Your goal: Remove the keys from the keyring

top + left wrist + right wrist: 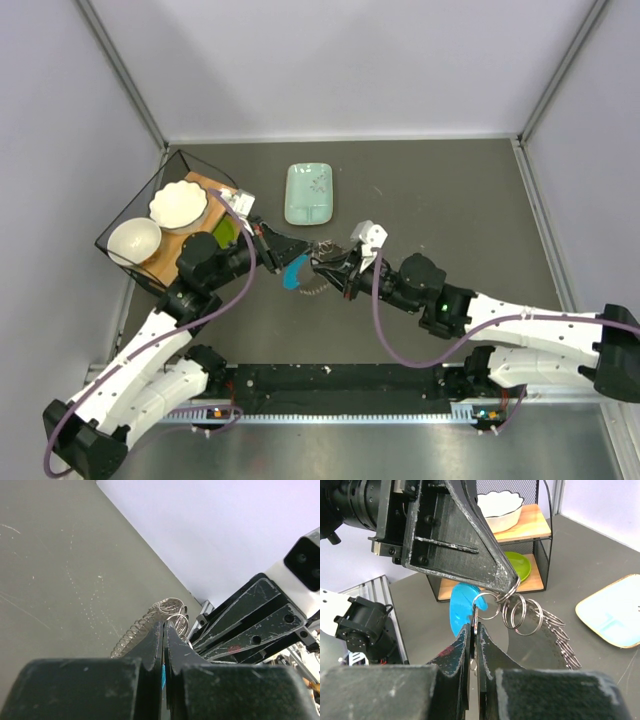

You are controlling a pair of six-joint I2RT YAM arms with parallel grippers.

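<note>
The keyring (318,250) is held in the air between my two grippers over the dark table. Its bright blue tag (292,272) hangs below, and a coiled wire chain (316,289) trails from it. My left gripper (303,246) is shut on the ring cluster (516,611); its finger (470,555) fills the upper right wrist view. My right gripper (474,622) is shut on a thin flat key (475,614) hanging from one ring, beside the blue tag (459,606). In the left wrist view my closed left gripper (164,625) shows rings (172,614) and the coil (132,636) past its tips.
A pale green rectangular dish (309,193) lies behind the grippers. A black wire rack (130,215) at the left holds two white bowls (178,204) and a green plate (224,232). A black rail (340,383) runs along the near edge.
</note>
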